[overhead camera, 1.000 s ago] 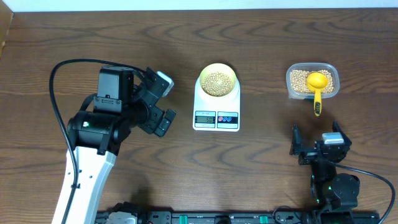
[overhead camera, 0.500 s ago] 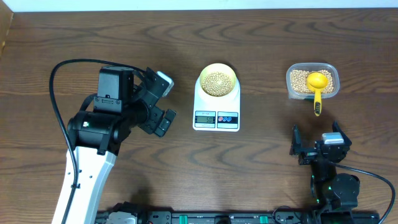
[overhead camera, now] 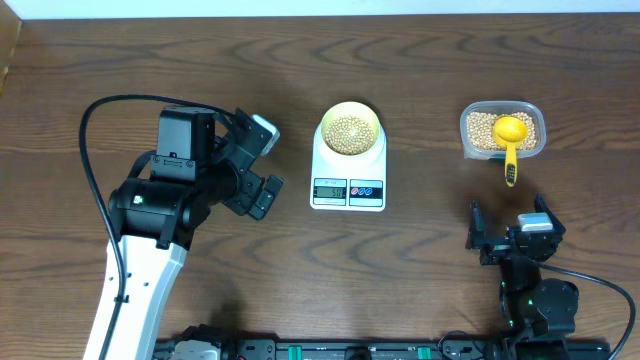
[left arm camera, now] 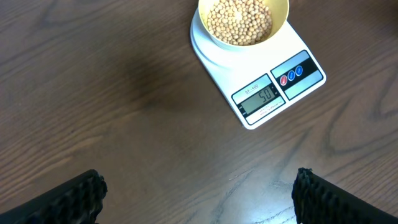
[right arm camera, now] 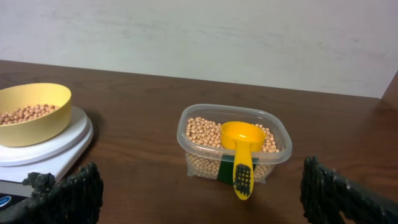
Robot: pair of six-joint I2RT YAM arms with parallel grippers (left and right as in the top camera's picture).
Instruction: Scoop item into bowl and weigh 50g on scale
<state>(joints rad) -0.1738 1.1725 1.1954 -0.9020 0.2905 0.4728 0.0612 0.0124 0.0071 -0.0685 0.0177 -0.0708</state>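
Observation:
The pale yellow bowl (overhead camera: 326, 122) sits on the white scale (overhead camera: 348, 168) at mid-table and holds tan beans (overhead camera: 350, 130). In the left wrist view the bowl (left arm camera: 281, 15) and its beans (left arm camera: 239, 22) are at the top, and the scale (left arm camera: 217, 59) display seems to read 50. My left gripper (overhead camera: 272, 163) hovers just left of the scale, open and empty (left arm camera: 199, 193). Near the front right edge, my right gripper (overhead camera: 510, 222) is open and empty (right arm camera: 202, 193), facing the tub. The bowl (right arm camera: 37, 127) and scale (right arm camera: 68, 140) show at its left.
A clear plastic tub (overhead camera: 530, 108) of beans stands at the back right. A yellow scoop (overhead camera: 511, 135) lies in it, its handle hanging over the near rim. In the right wrist view the tub (right arm camera: 205, 152) and scoop (right arm camera: 239, 140) are centred, with a pale wall behind.

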